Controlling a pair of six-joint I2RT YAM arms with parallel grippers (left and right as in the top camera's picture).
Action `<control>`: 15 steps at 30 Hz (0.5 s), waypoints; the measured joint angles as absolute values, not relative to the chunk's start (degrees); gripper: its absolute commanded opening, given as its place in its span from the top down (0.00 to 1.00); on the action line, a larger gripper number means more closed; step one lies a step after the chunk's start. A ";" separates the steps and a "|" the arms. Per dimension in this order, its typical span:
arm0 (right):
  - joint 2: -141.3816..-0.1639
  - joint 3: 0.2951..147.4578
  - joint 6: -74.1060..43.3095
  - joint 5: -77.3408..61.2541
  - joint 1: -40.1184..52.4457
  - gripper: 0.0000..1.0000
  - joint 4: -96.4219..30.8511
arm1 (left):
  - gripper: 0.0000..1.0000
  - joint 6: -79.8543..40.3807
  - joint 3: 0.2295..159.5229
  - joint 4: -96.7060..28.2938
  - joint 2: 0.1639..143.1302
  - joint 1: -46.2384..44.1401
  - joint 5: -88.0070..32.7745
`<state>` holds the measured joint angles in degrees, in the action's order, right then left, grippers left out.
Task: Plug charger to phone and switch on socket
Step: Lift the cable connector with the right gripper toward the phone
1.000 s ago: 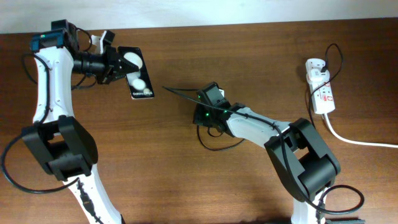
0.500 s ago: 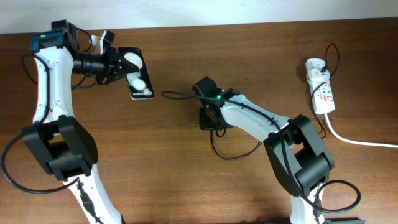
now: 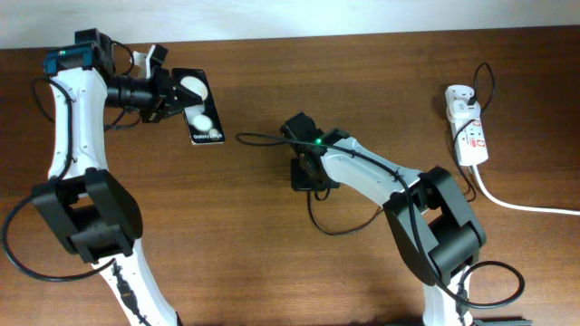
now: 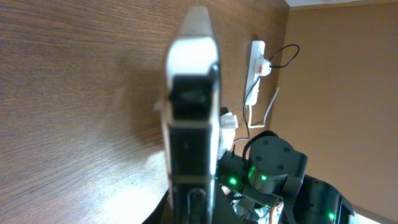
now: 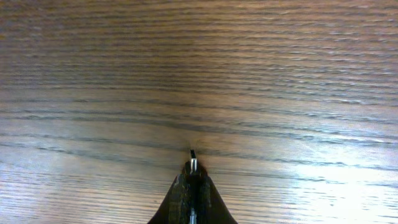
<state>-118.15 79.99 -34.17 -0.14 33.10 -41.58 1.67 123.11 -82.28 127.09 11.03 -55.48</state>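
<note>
Gripping the phone (image 3: 203, 110) by the middle of its left long edge, the left gripper (image 3: 170, 94) holds it at the table's far left. The glossy face is up and the long axis runs far to near, lettered end nearer. The left forearm reaches rightward. The right arm stretches to mid-table, its right gripper (image 5: 193, 179) aimed at the wood and pinched shut on the charger (image 5: 193, 160), plug tip protruding. The socket (image 3: 468, 129) lies well apart, far right.

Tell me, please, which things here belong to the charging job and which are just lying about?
Job: phone, held in left pincer; charger cable, held in right pincer; power strip.
Just there: thick white cord; wooden table.
</note>
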 measured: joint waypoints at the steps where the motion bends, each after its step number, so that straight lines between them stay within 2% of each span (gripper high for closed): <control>1: -118.15 79.99 -34.28 -0.97 33.10 0.96 -41.34 | 1.00 1.67 123.11 -82.26 127.09 11.03 -55.48; 7: -117.40 81.36 -29.36 -11.29 30.79 0.96 -41.30 | 1.00 1.67 123.11 -82.26 127.09 11.03 -55.48; 15: -91.61 81.93 -20.21 -18.59 26.92 0.96 -48.21 | 1.00 3.03 123.11 -82.52 127.09 8.80 -55.48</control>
